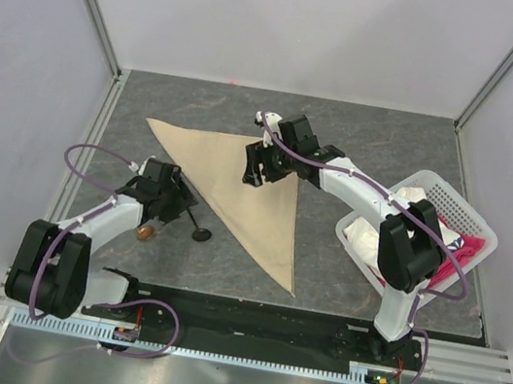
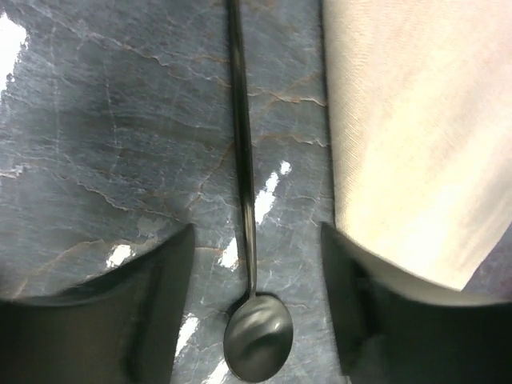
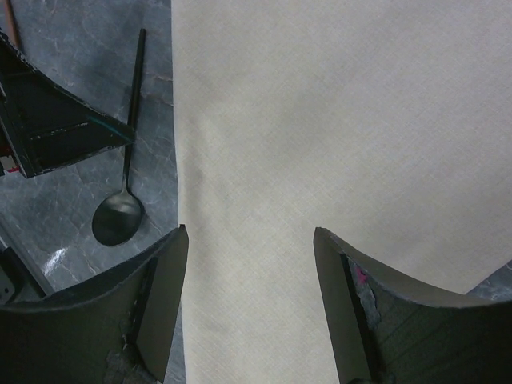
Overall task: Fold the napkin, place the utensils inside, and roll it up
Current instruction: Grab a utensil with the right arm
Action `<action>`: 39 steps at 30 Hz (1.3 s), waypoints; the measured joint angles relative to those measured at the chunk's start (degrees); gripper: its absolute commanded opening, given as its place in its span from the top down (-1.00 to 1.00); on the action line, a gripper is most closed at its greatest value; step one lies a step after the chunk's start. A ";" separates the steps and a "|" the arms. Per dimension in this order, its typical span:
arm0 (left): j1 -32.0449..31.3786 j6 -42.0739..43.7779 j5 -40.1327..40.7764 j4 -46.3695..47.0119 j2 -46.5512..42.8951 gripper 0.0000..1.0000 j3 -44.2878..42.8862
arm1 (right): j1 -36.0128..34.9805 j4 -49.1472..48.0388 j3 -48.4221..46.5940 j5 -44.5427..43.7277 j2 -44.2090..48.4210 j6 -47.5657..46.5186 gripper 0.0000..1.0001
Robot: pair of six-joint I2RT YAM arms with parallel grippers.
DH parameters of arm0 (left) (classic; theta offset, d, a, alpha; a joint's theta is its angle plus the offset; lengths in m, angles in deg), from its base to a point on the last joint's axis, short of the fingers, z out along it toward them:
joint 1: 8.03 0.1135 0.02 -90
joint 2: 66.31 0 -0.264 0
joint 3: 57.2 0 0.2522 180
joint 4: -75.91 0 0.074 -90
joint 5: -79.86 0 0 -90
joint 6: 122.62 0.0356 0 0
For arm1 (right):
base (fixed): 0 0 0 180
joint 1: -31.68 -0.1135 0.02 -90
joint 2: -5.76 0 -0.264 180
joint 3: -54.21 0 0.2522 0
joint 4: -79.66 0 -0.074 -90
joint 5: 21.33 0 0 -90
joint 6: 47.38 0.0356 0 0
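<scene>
Grey marbled tabletop [image 1: 384, 135] fills the floor of a white-walled enclosure, and nearly everything on it lies within reach of the two claws. Biggest is the napkin [image 1: 252, 216], folded once into a triangle. It spreads directly beneath the right claw [image 3: 248, 232], whose fingers stand wide apart over bare cloth and grip nothing. Behind that claw, out along its arm, sits a white basket [image 1: 462, 202] holding a white cloth [image 1: 367, 235] and a pink-red cloth [image 1: 452, 259], which should stay out of this job. The left claw [image 2: 256, 232] hangs low over the table just off the napkin's long edge, its fingers also spread and empty. A dark spoon [image 2: 258, 346] lies flat between them, its handle running forward past the tips and its bowl back towards the wrist. A small brown knob [image 1: 145, 231], probably the head of a second utensil, peeks out on the near side of this claw. The thin handle lies flush with a hard, slick surface, so closing too high could pinch air or skate the spoon sideways. The cloth edge lies close beside one finger, so a careless close could snag it and undo the fold.
</scene>
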 measured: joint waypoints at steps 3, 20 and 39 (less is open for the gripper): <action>0.00 1.84 0.24 -1.64 -2.93 -1.00 -0.13 | -0.94 0.85 0.00 -0.20 0.02 0.02 -0.45; 21.57 20.94 -9.03 -7.45 -11.74 -1.00 -21.16 | -7.63 3.26 -10.95 -4.24 -4.63 1.68 -0.46; 27.23 26.23 -19.65 -10.12 -12.13 -1.00 -21.11 | -14.99 9.38 -20.76 -16.70 -22.99 -2.56 -0.34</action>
